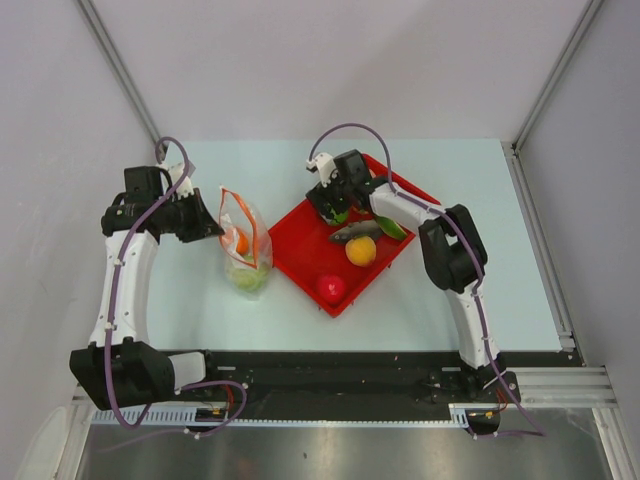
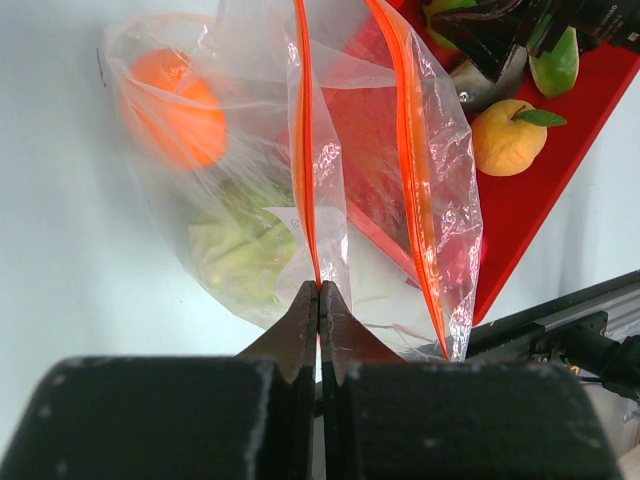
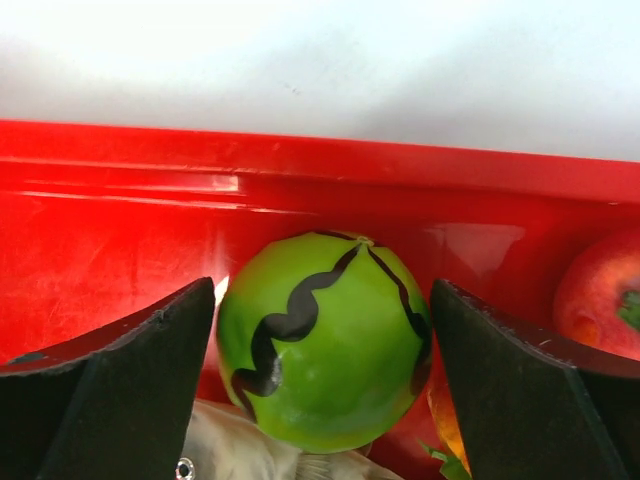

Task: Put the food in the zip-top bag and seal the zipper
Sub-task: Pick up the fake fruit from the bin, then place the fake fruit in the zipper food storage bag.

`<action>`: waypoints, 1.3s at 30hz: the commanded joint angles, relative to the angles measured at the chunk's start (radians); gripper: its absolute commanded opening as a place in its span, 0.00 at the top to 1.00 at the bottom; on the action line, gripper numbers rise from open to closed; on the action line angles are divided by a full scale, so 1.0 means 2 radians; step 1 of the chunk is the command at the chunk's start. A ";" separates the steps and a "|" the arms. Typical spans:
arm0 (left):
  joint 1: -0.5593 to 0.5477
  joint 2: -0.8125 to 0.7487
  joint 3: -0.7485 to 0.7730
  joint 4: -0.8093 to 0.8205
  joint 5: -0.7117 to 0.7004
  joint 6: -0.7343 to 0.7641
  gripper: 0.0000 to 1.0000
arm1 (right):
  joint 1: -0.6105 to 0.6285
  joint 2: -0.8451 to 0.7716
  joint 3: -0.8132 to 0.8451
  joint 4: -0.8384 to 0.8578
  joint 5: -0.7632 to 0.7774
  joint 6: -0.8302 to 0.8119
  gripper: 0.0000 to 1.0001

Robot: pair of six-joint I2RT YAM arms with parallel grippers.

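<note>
On the left of the pale desk [image 1: 450,290] the left tool [image 2: 318,290] is closed tight, its tips pinching the clear plastic zip-top bag [image 2: 380,180] at the near end of one side of its orange-red zipper strip [image 2: 305,150]. The strip's two sides stand apart, so the mouth is open. The bag stands just left of the tray and holds two pieces: one orange toy fruit [image 2: 180,110] and one pale green toy cabbage [image 2: 235,250]. To the right lies the red rectangular plastic tray [image 1: 300,240], set cornerwise, with one red toy tomato [image 1: 331,288] near its front corner, one yellow-orange toy peach [image 1: 361,250], one grey toy fish [image 1: 355,233] and one green toy melon with dark wavy stripes [image 3: 320,350] against the far wall. The right tool [image 3: 322,300] is spread wide, one finger on each side of the melon. I cannot tell whether either finger touches it.
</note>
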 commanded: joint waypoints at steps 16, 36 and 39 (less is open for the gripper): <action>-0.003 -0.007 0.007 0.008 0.009 0.012 1.00 | -0.001 -0.047 -0.027 -0.038 -0.002 -0.018 0.13; -0.003 -0.012 0.002 0.001 0.015 0.013 1.00 | 0.071 -0.203 -0.015 0.136 -0.288 0.265 0.52; -0.003 -0.013 0.002 0.001 0.018 0.011 1.00 | 0.100 -0.175 -0.004 0.152 -0.297 0.279 0.52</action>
